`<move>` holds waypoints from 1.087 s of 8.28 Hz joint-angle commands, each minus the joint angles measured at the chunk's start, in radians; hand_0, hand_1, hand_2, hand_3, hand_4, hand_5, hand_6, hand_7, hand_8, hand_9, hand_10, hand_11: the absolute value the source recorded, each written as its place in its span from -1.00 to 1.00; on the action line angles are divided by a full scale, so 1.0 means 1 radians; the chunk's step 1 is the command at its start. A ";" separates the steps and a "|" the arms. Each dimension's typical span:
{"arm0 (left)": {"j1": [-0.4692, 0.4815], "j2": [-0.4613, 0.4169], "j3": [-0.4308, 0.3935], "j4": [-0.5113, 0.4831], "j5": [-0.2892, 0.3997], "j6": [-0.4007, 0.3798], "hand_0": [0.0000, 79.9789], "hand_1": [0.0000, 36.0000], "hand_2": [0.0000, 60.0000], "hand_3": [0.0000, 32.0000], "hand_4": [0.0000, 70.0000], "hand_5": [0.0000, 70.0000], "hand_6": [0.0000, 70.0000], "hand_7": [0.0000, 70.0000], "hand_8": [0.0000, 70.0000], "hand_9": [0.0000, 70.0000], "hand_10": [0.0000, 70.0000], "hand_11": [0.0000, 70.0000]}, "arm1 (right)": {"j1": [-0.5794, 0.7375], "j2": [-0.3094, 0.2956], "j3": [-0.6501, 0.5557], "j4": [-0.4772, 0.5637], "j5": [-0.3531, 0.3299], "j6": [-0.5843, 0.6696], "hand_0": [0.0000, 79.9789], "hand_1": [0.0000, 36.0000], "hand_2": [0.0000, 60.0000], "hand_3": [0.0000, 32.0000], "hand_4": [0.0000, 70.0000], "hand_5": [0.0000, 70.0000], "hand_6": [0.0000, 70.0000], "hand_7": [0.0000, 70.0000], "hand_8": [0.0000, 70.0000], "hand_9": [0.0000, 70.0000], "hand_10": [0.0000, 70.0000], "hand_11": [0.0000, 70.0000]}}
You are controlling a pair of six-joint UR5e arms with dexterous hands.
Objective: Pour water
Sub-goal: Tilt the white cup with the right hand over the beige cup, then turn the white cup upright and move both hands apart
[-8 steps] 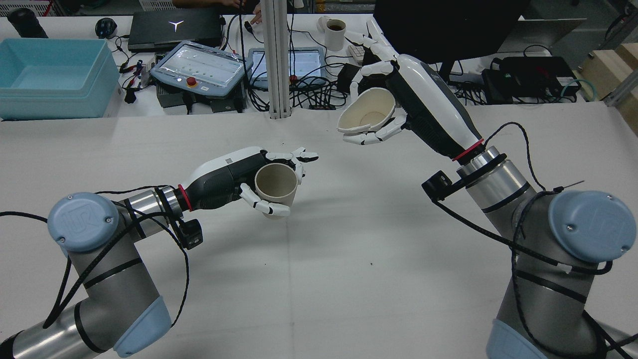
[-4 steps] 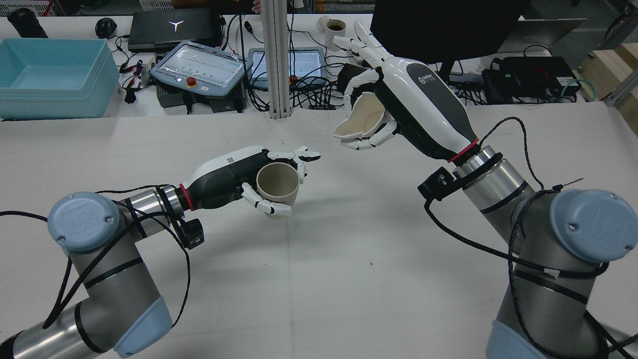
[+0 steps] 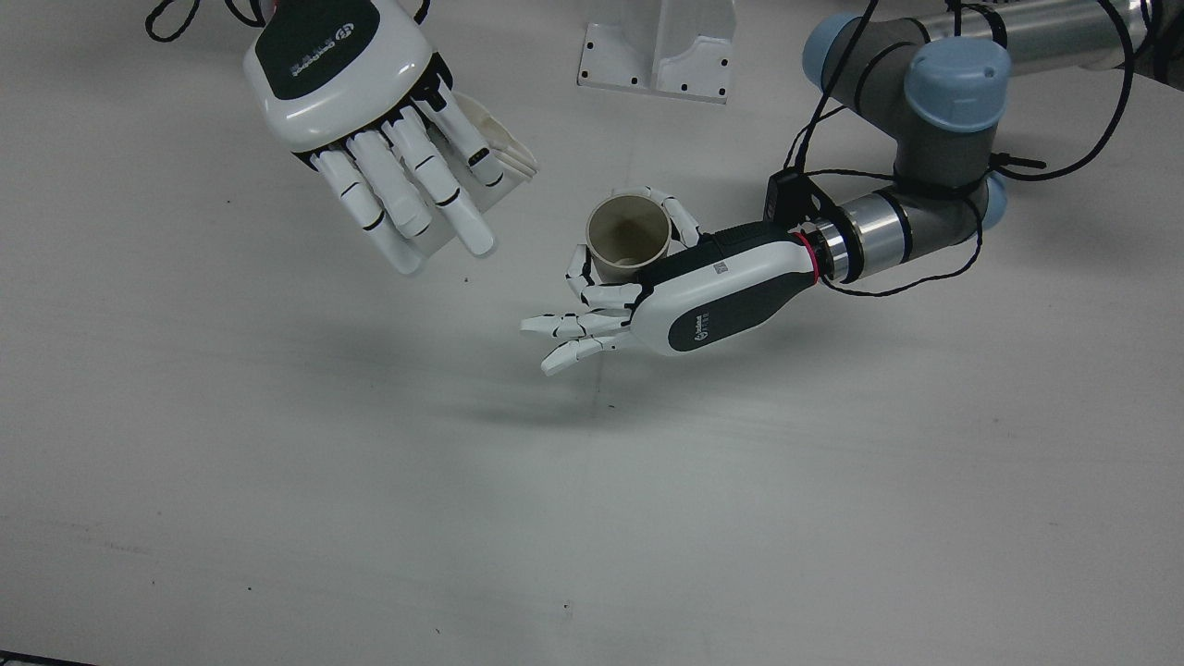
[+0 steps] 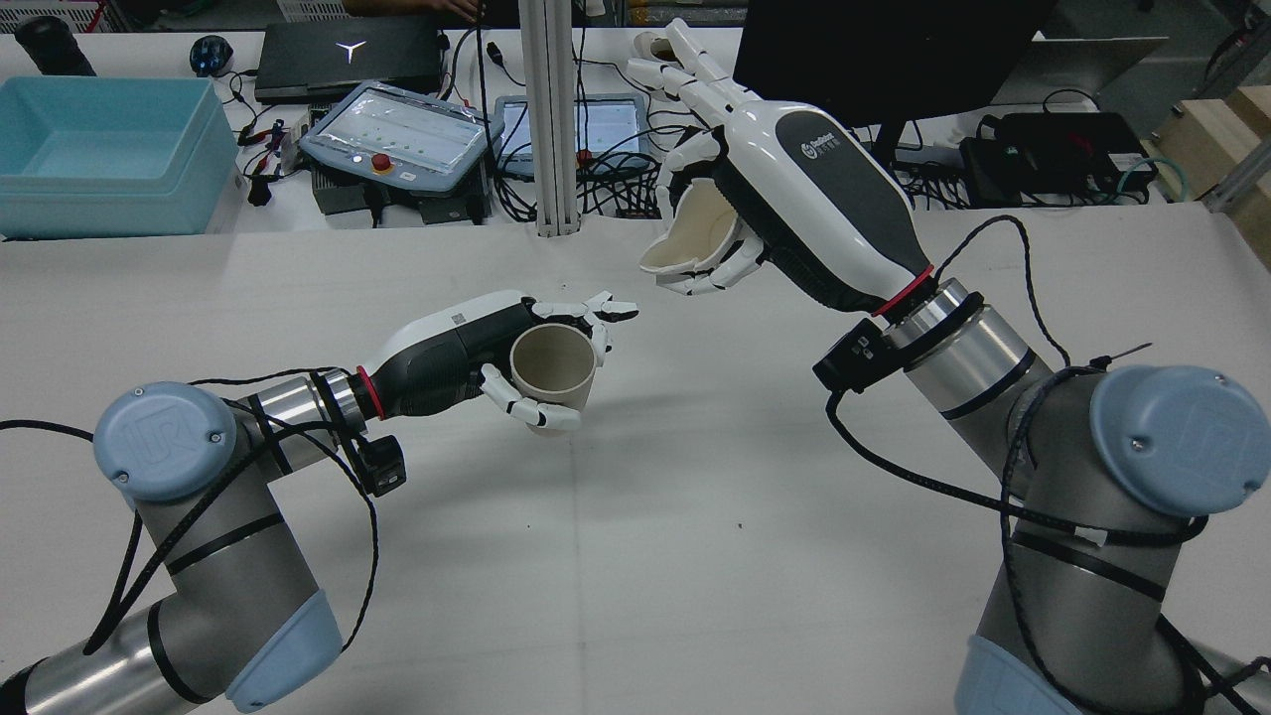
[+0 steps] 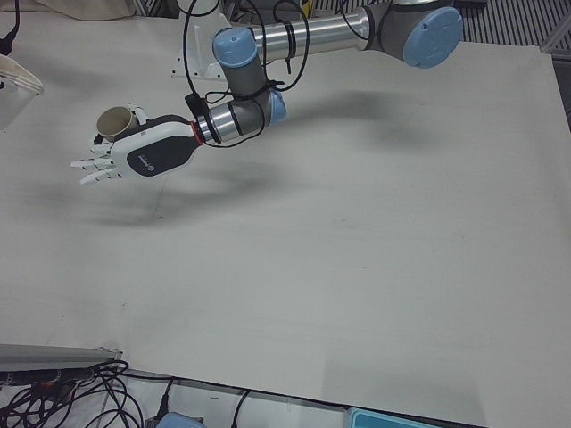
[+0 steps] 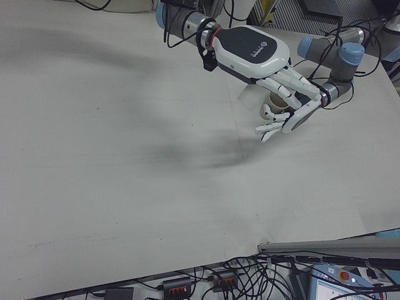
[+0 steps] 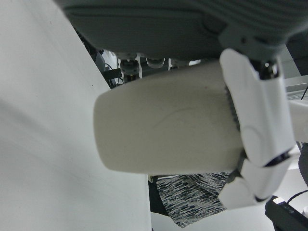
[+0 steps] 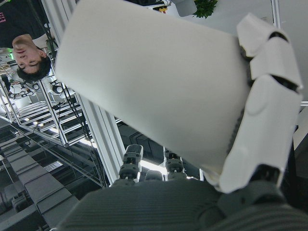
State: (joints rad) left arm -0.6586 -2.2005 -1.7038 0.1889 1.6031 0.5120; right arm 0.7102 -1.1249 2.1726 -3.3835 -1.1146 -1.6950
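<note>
My left hand (image 4: 477,343) is shut on a tan paper cup (image 4: 552,364) and holds it upright well above the table; the cup shows in the front view (image 3: 629,238) with its mouth up, and in the left-front view (image 5: 114,123). My right hand (image 4: 784,194) is shut on a white paper cup (image 4: 695,233), raised above and to the right of the tan cup and tipped with its mouth down-left toward it. In the front view the right hand (image 3: 361,102) covers most of the white cup (image 3: 499,153). No water is visible.
The white table (image 4: 645,516) is bare around the hands. A post base (image 3: 659,46) stands at the table's back middle. Behind the table are a blue bin (image 4: 99,149), a teach pendant (image 4: 397,129), cables and a mug (image 4: 650,45).
My right hand has moved left and rotated, tipping the white cup further mouth-down toward the tan cup. My left hand and its cup have stayed in place.
</note>
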 commanded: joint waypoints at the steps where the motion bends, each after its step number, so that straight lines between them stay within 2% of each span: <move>1: -0.015 0.013 0.010 -0.002 0.001 -0.004 0.16 1.00 1.00 -1.00 -0.09 1.00 -0.67 -0.71 -0.96 -0.98 -0.71 -0.51 | 0.012 -0.025 -0.010 -0.005 0.013 0.000 0.52 0.53 0.20 -1.00 1.00 0.28 -0.65 -0.62 -0.96 -0.97 -0.70 -0.53; 2: -0.060 0.037 0.009 -0.015 0.003 -0.026 0.15 1.00 1.00 -1.00 -0.10 1.00 -0.67 -0.72 -0.97 -0.98 -0.71 -0.51 | 0.026 -0.059 0.013 -0.005 0.015 0.058 0.46 0.44 0.20 -1.00 1.00 0.19 -0.65 -0.64 -0.96 -0.97 -0.70 -0.53; 4: -0.201 0.149 0.006 -0.063 0.006 -0.094 0.13 1.00 1.00 -1.00 -0.13 0.92 -0.70 -0.75 -0.97 -0.99 -0.71 -0.52 | 0.131 -0.140 0.016 -0.005 0.016 0.289 0.38 0.27 0.16 -1.00 1.00 -0.04 -0.70 -0.71 -0.97 -0.98 -0.71 -0.55; 6: -0.321 0.296 0.006 -0.139 0.008 -0.147 0.12 1.00 1.00 -1.00 -0.13 0.92 -0.70 -0.75 -0.97 -0.99 -0.71 -0.52 | 0.236 -0.249 -0.011 0.001 0.016 0.526 0.32 0.12 0.02 -1.00 1.00 -0.17 -0.73 -0.75 -0.98 -0.99 -0.76 -0.63; 7: -0.357 0.361 0.009 -0.173 0.008 -0.148 0.12 1.00 1.00 -1.00 -0.12 0.92 -0.70 -0.75 -0.97 -0.99 -0.71 -0.52 | 0.264 -0.272 -0.066 0.006 0.015 0.651 0.29 0.07 0.02 -1.00 1.00 -0.24 -0.75 -0.77 -0.98 -1.00 -0.75 -0.62; 9: -0.384 0.459 0.010 -0.227 0.006 -0.150 0.12 1.00 1.00 -1.00 -0.12 0.92 -0.69 -0.74 -0.97 -0.98 -0.71 -0.51 | 0.262 -0.297 -0.231 0.012 0.012 0.898 0.23 -0.06 -0.06 -1.00 0.80 -0.41 -0.79 -0.84 -0.99 -1.00 -0.75 -0.63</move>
State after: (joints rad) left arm -0.9949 -1.8559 -1.6955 0.0240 1.6101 0.3698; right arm 0.9549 -1.3830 2.0998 -3.3790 -1.1004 -1.0689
